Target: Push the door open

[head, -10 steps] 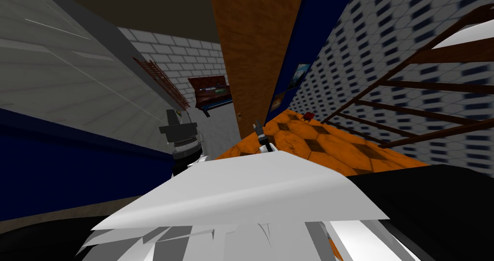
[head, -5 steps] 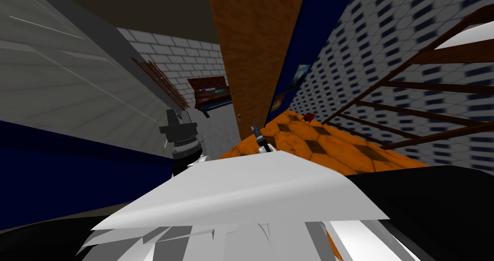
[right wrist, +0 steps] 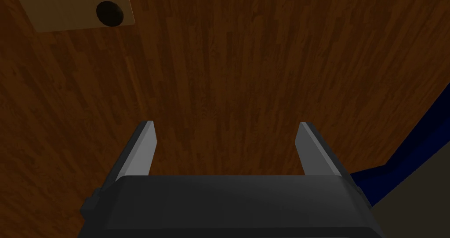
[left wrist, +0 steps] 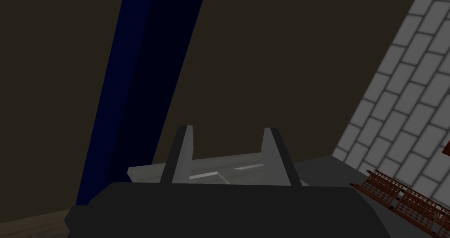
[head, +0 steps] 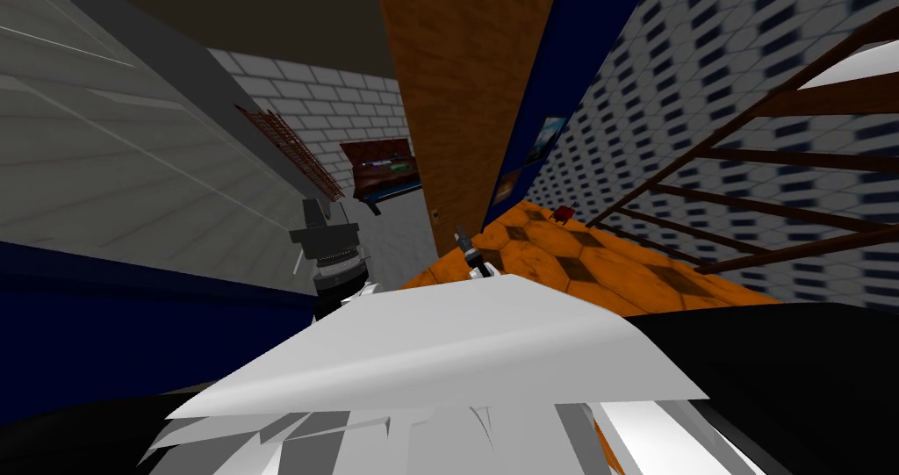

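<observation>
The brown wood-grain door (head: 465,83) stands ajar straight ahead, next to a dark blue frame (head: 549,75). My right gripper (head: 460,235) is held low, close to the door's face, and looks very small in the head view. In the right wrist view the door (right wrist: 246,64) is a flat wooden plane just past the open right gripper (right wrist: 226,132), with nothing between its fingers (right wrist: 141,149). A tan plate with a dark round knob (right wrist: 110,13) sits off to one side of the fingers. My left gripper (left wrist: 227,136) is raised at my left side (head: 329,246), open and empty.
An orange hexagon-tiled floor (head: 614,268) runs to the right of the door, with a small red object (head: 562,212) on it. Brown wooden rails (head: 773,171) cross the patterned wall on the right. Through the gap left of the door stands a dark red cabinet (head: 382,171) against a grey brick wall (head: 334,101).
My right gripper has crept a little forward and left toward the door. The whole head view has shifted slightly, so I have moved. The left arm holds its pose.
</observation>
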Motion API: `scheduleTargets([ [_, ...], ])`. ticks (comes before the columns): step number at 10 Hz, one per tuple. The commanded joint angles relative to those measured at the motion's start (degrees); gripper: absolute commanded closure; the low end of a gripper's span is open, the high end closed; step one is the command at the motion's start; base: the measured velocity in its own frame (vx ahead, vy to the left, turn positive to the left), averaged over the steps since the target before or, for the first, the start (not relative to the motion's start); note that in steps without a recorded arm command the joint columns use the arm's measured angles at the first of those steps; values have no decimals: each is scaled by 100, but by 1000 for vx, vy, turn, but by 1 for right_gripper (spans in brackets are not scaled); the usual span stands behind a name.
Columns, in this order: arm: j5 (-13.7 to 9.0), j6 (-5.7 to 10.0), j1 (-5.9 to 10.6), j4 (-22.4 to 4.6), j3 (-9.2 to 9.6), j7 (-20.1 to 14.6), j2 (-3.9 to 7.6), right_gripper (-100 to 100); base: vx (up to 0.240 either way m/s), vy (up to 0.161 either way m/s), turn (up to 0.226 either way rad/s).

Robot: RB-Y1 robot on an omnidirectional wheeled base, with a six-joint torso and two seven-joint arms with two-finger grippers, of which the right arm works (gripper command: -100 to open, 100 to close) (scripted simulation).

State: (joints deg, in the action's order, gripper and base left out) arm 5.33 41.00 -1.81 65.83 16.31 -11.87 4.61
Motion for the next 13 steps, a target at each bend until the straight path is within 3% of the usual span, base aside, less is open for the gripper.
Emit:
scheduleTargets([
  [1,27,87,97,-286,61,-23,20,-100,61,-2,-5],
  [4,97,205,332,-901,212,-62,35,-100,92,-6,-6],
  [6,120,243,407,-1098,260,-75,39,-100,88,-6,-3],
  [13,244,452,822,-2156,527,-143,47,-100,85,-5,-4],
])
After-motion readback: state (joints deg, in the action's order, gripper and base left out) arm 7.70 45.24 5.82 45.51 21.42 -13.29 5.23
